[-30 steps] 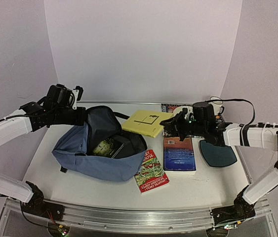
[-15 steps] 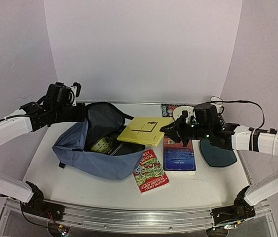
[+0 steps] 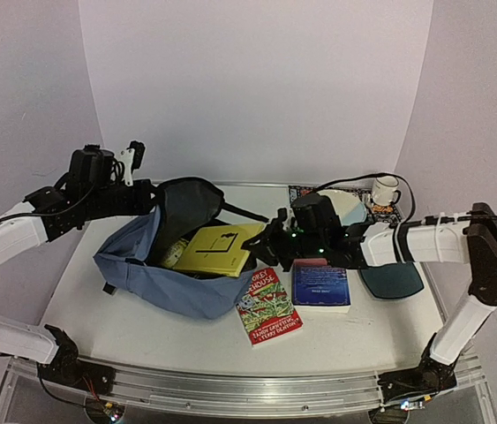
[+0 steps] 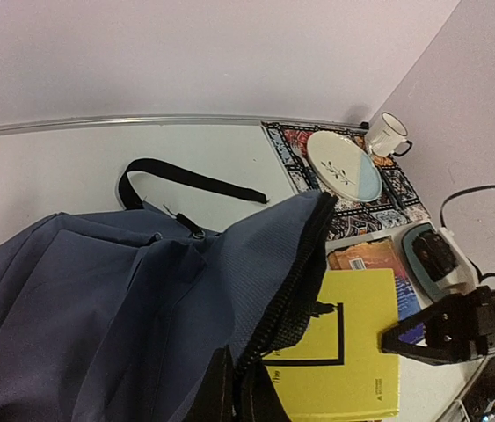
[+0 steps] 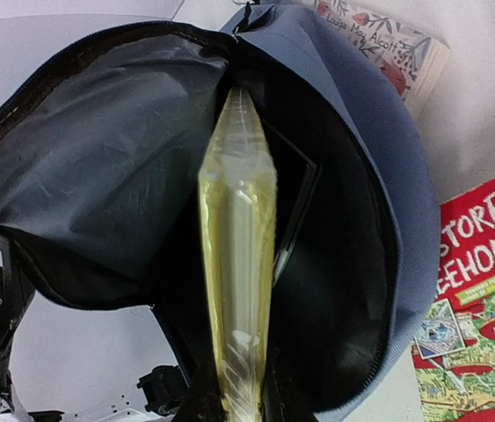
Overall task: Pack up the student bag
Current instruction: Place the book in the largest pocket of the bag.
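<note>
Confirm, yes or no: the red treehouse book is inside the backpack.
No: the red book lies flat on the table beside the student bag, outside its opening.

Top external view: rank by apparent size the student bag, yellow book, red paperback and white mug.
1. student bag
2. yellow book and red paperback: about alike; the yellow one is partly inside the bag
3. white mug, also farthest from the camera
</note>
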Available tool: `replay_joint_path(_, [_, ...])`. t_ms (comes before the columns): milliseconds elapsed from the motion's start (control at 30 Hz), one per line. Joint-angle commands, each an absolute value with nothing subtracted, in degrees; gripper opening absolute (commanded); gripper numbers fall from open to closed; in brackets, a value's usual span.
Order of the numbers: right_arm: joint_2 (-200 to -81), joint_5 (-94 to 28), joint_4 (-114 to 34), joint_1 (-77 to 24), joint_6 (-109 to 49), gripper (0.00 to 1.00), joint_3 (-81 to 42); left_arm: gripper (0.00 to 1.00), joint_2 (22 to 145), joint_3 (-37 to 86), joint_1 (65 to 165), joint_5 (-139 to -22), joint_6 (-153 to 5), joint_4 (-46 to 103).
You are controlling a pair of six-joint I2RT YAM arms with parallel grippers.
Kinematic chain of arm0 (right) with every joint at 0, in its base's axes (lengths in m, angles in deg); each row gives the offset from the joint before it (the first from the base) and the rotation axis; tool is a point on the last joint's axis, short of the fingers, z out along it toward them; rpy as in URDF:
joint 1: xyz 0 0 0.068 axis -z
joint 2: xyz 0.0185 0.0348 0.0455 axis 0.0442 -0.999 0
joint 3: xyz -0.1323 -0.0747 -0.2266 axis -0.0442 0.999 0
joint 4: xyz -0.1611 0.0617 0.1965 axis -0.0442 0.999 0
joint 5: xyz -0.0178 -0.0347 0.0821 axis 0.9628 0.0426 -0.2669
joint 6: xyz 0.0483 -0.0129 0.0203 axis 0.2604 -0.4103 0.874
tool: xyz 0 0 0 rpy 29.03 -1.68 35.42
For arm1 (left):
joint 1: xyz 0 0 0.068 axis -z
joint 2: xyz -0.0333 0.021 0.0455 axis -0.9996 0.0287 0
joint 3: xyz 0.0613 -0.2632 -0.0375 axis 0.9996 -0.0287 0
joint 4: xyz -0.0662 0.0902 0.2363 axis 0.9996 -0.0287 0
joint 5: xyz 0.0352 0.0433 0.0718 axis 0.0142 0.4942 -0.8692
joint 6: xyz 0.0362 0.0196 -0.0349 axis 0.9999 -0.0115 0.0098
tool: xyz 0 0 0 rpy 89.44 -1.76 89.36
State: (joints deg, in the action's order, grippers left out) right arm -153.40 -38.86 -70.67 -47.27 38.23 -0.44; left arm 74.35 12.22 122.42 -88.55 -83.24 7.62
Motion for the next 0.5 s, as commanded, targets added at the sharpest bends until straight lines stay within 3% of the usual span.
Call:
replay_joint_path(0, [-157.24, -35.06, -80.04, -49.34, 39.85, 0.00, -7.86, 0.00, 69.89, 11.63, 122.11, -83.60, -83.98, 15.46])
replay_joint_path(467, [-179.75, -32.15, -74.21, -54.59, 39.05, 0.00, -29.29, 0.00, 63.87, 6.74, 122.11, -80.73, -84.90, 13.19])
